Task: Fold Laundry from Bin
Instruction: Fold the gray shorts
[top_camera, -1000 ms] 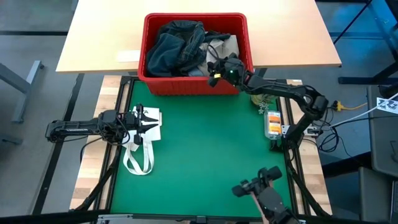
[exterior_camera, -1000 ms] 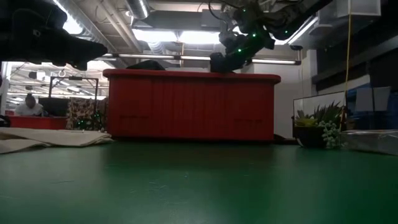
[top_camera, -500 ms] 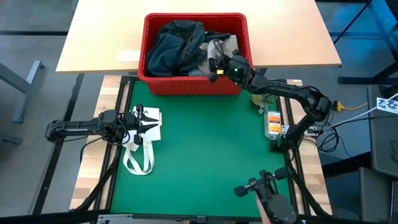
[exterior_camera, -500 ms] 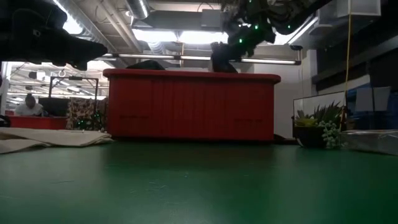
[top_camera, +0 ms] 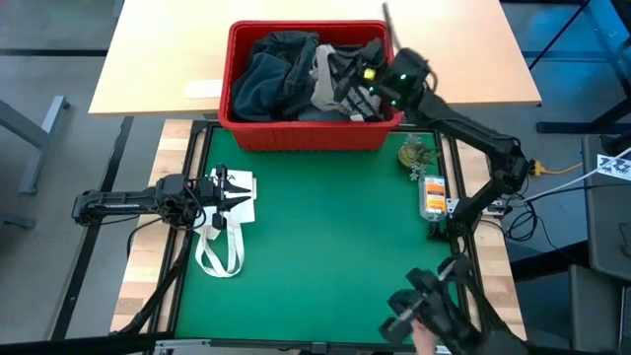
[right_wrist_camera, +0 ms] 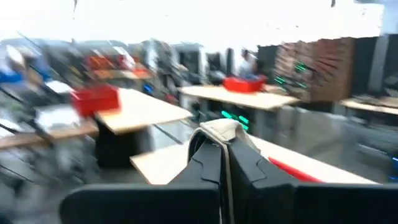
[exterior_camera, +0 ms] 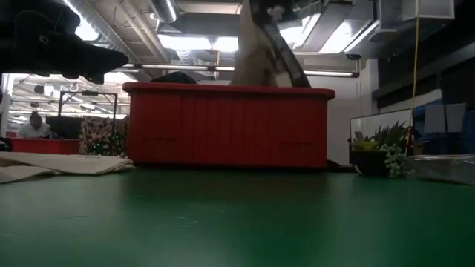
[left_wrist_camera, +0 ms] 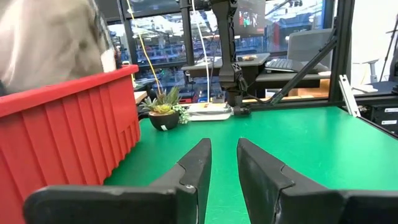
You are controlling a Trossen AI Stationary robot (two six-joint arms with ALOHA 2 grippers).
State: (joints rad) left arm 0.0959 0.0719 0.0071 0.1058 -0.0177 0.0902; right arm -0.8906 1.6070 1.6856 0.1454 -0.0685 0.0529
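Observation:
The red bin (top_camera: 306,138) stands at the far edge of the green mat, with dark laundry (top_camera: 271,74) piled in it. A beige garment (top_camera: 320,77) rises out of the pile and stands tall above the bin's rim in the low view (exterior_camera: 252,52). My right gripper (top_camera: 360,89) is high over the bin's right half and shut on this garment. My left gripper (top_camera: 235,194) waits at the mat's left edge over a white tote bag (top_camera: 222,242). It points level, and its fingers (left_wrist_camera: 199,165) stand slightly apart with nothing between them. My right gripper pinches a bunched fold of the beige garment (right_wrist_camera: 222,127) between its two fingertips. The fingers come about level from the table's right side. The cloth hangs down from them, drawn up out of the pile, and its lower part (exterior_camera: 260,80) is still inside the bin.
A small potted plant (top_camera: 414,153) and an orange device (top_camera: 434,194) sit at the mat's right edge. Behind the bin is a light wooden table with a paper (top_camera: 202,89) on it. A dark control arm, held by a person's hand, reaches in at the near right corner.
My right gripper has shut on the beige garment inside the bin, then risen well above the rim and tipped from pointing down to about level. The garment's upper part has been pulled up out of the pile; its lower part has stayed in the bin.

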